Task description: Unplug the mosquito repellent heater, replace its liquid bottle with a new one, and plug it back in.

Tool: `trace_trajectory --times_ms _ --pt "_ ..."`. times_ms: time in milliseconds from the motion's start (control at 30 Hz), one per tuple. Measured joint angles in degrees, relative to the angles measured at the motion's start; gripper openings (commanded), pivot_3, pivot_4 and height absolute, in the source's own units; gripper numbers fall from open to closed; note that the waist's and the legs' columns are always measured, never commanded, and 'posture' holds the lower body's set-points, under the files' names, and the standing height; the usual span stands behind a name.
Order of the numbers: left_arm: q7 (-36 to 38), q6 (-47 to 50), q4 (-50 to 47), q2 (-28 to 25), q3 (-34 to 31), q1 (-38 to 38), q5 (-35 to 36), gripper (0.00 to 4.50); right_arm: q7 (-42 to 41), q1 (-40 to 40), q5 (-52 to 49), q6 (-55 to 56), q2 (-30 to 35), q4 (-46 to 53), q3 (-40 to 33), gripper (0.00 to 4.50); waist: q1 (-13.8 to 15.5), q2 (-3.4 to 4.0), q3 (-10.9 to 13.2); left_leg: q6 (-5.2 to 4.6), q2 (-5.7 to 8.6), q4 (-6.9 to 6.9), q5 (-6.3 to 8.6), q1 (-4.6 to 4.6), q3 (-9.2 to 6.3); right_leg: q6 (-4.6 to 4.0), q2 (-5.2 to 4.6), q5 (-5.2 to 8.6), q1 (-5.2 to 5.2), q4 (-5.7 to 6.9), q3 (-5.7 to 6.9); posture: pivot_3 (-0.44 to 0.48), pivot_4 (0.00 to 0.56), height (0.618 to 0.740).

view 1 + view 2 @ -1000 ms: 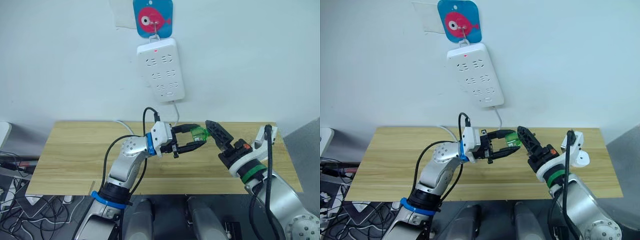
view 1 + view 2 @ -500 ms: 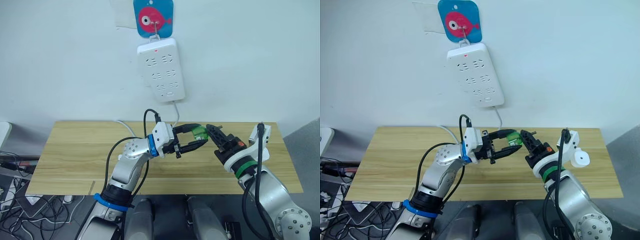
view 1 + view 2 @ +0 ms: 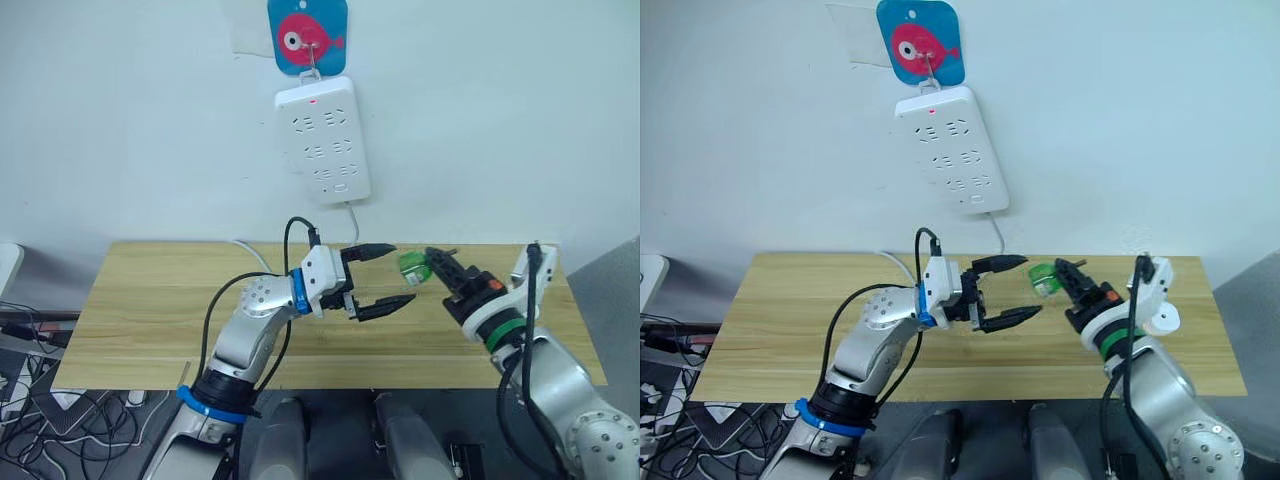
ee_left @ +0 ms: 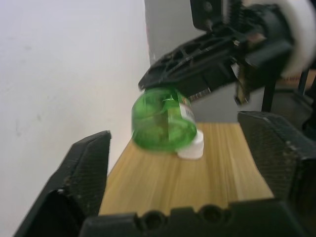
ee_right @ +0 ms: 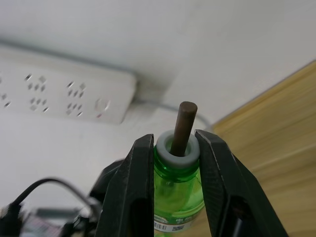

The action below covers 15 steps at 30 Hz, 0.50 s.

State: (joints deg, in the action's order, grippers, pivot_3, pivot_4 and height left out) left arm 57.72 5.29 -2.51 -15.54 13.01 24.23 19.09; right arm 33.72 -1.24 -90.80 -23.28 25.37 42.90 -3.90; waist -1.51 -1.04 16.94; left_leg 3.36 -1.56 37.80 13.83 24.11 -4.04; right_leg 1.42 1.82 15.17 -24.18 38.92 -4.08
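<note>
Green wick bottle (image 5: 177, 185) sits pinched in the right gripper (image 3: 437, 266), left gripper (image 3: 387, 275) spread empty; refitting and replugging remain.

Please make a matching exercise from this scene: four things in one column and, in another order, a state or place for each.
Things:
1. left tool
2. right tool
3. bottle
4. power strip

States or places:
A. hangs on the wall, above the table
B. green, with a bare dark wick at the neck
C. open, holding nothing
D. shut on the bottle's neck

Pairs: 1-C, 2-D, 3-B, 4-A
</note>
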Motion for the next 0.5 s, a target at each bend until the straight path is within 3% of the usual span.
trace_trajectory --times_ms 167,267,367,500 --pt "0.5 -0.6 0.7 -2.8 0.1 1.9 -1.8 4.5 -5.1 0.5 11.0 -4.0 8.1 -5.4 -1.4 0.84 0.2 0.0 0.0 0.0 0.03 -0.03 0.0 0.0 0.04 0.0 0.0 0.0 -0.01 -0.04 -0.01 0.121 0.299 0.74" --pt "0.6 -0.5 -0.2 -4.0 1.3 1.3 -3.2 4.5 -9.9 0.4 33.2 -3.2 14.3 -10.7 4.8 0.84 0.4 0.0 0.0 0.0 0.08 -0.07 0.0 -0.01 0.07 0.01 0.01 0.01 -0.06 -0.07 0.01 0.123 0.299 0.74" --pt "0.4 0.5 -1.7 -4.1 2.6 -0.4 -3.4 4.5 -14.8 0.0 50.1 2.4 11.1 -19.4 9.6 0.84 0.7 0.0 0.0 0.0 0.03 -0.11 0.0 -0.01 0.08 0.0 0.05 0.01 -0.12 -0.04 -0.01 0.137 0.308 0.74" --pt "0.3 1.9 -4.0 -5.8 3.8 -1.8 -4.6 4.5 -20.4 0.0 63.2 10.5 6.2 -29.1 11.9 0.84 0.9 0.04 0.1 0.0 -0.01 -0.12 0.0 -0.04 0.14 0.0 0.06 0.01 -0.14 0.02 -0.05 0.152 0.321 0.74"
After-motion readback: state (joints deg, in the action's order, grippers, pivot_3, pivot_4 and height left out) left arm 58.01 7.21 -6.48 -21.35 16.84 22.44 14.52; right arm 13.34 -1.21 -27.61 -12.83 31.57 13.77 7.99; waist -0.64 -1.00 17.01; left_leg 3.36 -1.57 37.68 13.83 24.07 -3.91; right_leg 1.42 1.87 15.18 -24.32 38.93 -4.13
